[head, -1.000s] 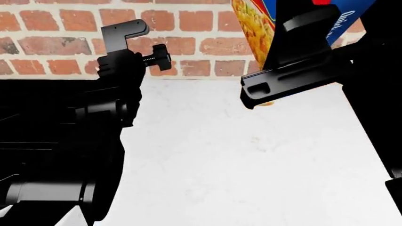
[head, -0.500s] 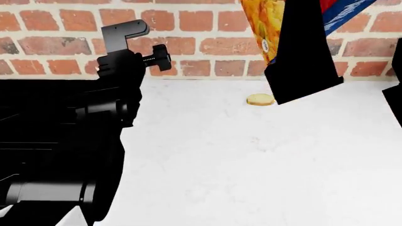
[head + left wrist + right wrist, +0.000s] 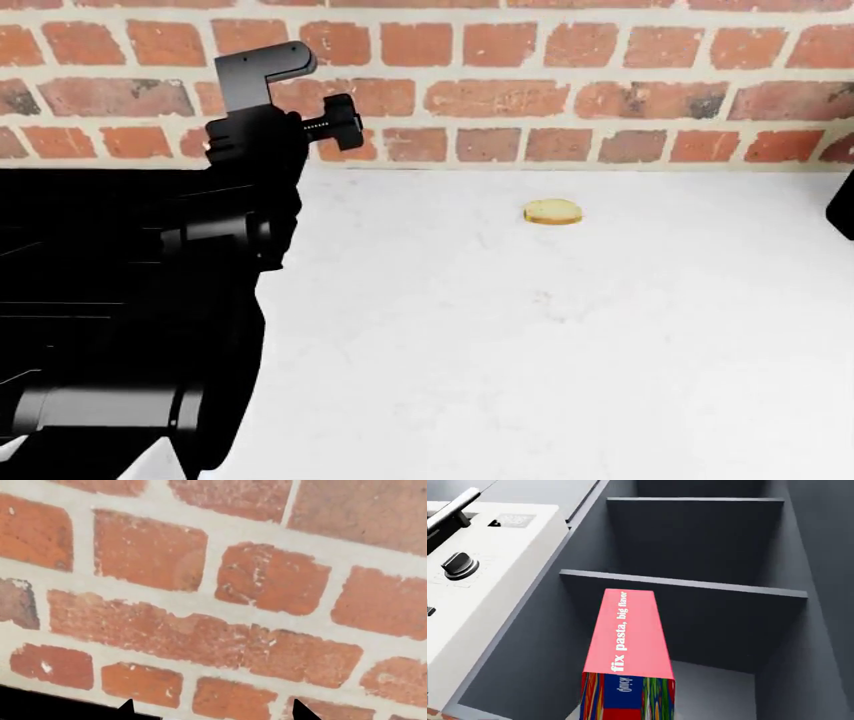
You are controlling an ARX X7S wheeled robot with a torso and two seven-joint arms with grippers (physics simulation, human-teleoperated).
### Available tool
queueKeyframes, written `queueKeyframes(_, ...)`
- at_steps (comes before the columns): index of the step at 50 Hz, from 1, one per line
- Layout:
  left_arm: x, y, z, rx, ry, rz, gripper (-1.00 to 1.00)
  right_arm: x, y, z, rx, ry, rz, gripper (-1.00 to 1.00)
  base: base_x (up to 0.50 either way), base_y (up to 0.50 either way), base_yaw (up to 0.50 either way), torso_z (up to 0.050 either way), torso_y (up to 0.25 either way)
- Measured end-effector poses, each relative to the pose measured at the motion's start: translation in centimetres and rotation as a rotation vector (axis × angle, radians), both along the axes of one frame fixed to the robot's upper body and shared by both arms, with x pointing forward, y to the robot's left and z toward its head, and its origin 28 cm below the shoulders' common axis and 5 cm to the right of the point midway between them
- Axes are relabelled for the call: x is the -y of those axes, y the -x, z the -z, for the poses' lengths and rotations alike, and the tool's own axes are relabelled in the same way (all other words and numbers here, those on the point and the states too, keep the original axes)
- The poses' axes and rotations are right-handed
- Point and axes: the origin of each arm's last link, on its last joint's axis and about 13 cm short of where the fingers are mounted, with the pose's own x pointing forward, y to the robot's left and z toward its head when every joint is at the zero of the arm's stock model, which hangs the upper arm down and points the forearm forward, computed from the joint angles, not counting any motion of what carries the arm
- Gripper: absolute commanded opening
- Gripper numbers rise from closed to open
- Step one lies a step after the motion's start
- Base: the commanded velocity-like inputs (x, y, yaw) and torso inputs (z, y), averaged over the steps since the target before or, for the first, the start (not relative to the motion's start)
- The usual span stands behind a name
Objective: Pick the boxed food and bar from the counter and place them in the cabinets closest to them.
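So far we have neither item stowed, as far as we can judge. At the far left of the head view our left arm is raised toward the brick wall; its wrist camera sees only bricks with two dark tips at the edge of the picture, so we cannot tell whether those fingers are wide or narrow. Moving right, the white table carries just a small round tan lump near the wall, and that is the bar. Further right, a sliver of our right arm shows at the frame edge. Its wrist camera shows the boxed food, pink side up, before the open grey cabinet beside a white appliance. The box appears carried, though the fingers themselves are unseen, so their grip is our inference. Left to do: set the box on a shelf, then pick up and stow the bar.
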Motion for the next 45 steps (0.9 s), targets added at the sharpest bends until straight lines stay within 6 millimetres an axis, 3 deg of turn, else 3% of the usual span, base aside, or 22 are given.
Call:
queueKeyframes(7, 0.0, 0.0, 0.0, 0.0, -0.001, 0.0, 1.0, 0.0, 0.5, -3.7, 0.068, -0.04, 0.037, -1.0, 0.0, 0.0, 0.0, 0.0, 0.0)
queueKeyframes(16, 0.0, 0.0, 0.0, 0.0, -0.001, 0.002, 1.0, 0.4, -0.6, -6.7, 0.071, -0.103, 0.087, -1.0, 0.0, 0.0, 0.0, 0.0, 0.0)
queueKeyframes(45, 0.0, 0.0, 0.0, 0.002, -0.011, -0.001, 1.0, 1.3, -9.4, -11.0, -0.183, -0.205, 0.173, -1.0, 0.0, 0.0, 0.0, 0.0, 0.0)
